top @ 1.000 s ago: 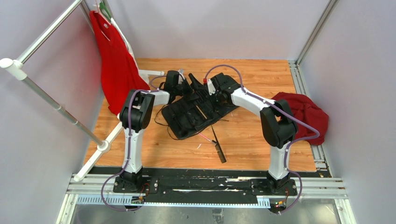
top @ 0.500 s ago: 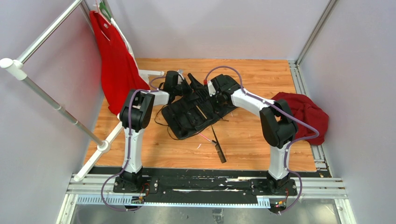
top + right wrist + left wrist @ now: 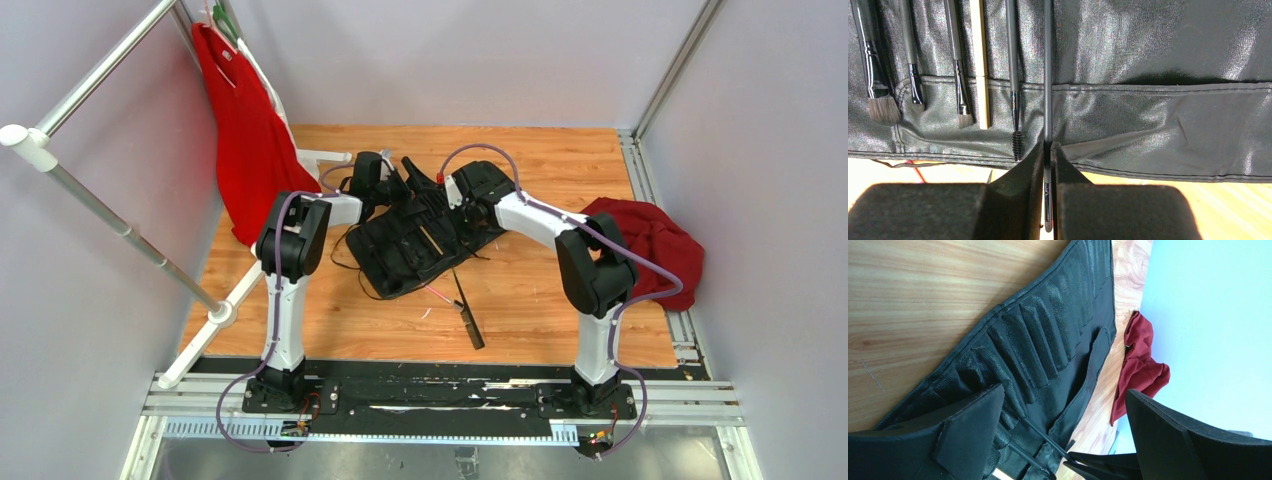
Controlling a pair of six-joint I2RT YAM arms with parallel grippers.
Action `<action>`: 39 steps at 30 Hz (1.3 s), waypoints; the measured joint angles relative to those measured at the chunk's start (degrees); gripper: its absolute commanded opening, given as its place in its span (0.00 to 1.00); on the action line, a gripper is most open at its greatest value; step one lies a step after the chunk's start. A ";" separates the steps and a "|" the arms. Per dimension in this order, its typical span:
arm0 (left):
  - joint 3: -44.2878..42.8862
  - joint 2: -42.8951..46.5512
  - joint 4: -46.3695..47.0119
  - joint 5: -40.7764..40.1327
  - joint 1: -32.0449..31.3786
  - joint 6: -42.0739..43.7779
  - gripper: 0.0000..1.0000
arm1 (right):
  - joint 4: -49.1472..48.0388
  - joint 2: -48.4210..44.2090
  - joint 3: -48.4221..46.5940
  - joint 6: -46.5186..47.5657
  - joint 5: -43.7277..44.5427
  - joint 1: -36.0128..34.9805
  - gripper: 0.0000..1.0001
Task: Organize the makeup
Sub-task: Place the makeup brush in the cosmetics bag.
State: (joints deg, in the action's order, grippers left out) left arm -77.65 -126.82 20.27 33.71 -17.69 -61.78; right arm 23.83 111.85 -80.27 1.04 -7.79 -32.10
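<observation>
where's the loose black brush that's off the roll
In the top view the loose black brush lies on the wood table near its middle, just on the near side of the black brush roll, a thin pink brush at its left.

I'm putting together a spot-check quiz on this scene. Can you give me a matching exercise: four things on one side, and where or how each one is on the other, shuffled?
Things
1. thin black brush
2. dark red cloth
3. red garment
4. left gripper

Place or state
a. hanging from the rack at the far left
b. open over the black roll
c. pinched in the right gripper
d. bunched on the table at its right edge

Pairs: 1-c, 2-d, 3-a, 4-b
</observation>
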 measured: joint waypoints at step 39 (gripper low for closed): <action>0.96 0.00 1.70 0.44 0.22 -0.22 0.98 | -3.04 8.87 -8.70 -1.99 -1.53 0.00 0.01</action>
State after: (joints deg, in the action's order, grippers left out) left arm -76.69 -126.82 21.98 34.15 -17.47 -62.00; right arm 20.80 120.73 -88.97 -0.95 -9.32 -32.10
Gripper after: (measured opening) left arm 0.979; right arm 0.062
